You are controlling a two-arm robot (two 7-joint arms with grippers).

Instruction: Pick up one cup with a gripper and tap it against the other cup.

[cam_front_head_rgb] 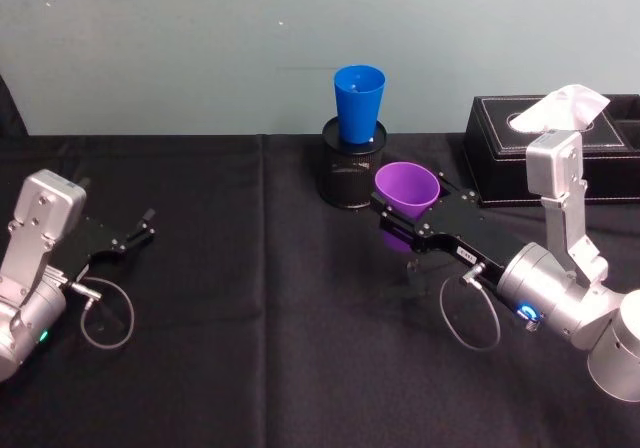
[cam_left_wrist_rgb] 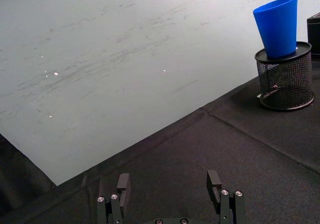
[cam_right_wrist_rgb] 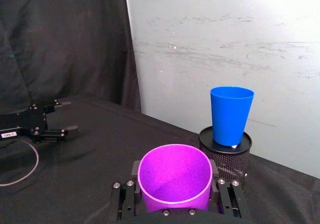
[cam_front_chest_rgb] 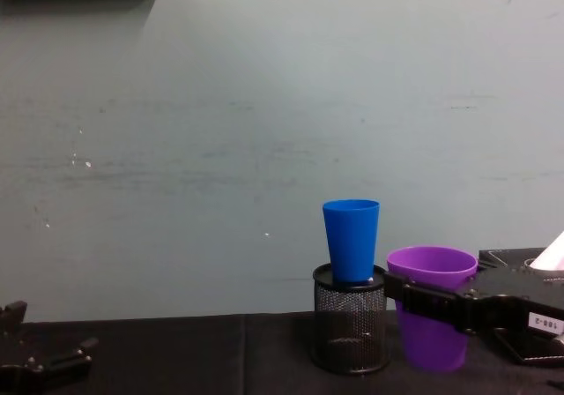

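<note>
On the black cloth (cam_front_head_rgb: 280, 348) of our work table, the right gripper (cam_front_head_rgb: 410, 216), long, flat and black with a small white label, is clamped on the purple cup (cam_front_head_rgb: 407, 186), one finger pressed against each side of the cup a little below its rim. From the right wrist view we look at a slant into the cup's open mouth, which sits squarely between the two fingers (cam_right_wrist_rgb: 227, 196). The cup stands upright, mouth up, just to the right of the black mesh pen holder (cam_front_head_rgb: 352, 173); we cannot tell whether its base rests on the cloth or hangs just above it. The blue cup (cam_front_head_rgb: 359, 103) stands upright on the holder's flat top, higher than the purple one, and in the chest view a narrow strip of wall separates the two cups. A black tissue box (cam_front_head_rgb: 550, 148) sits behind the right arm. Well apart, at the table's left side, our left gripper (cam_left_wrist_rgb: 168, 184) rests low over the cloth with its fingers spread and nothing between them.
</note>
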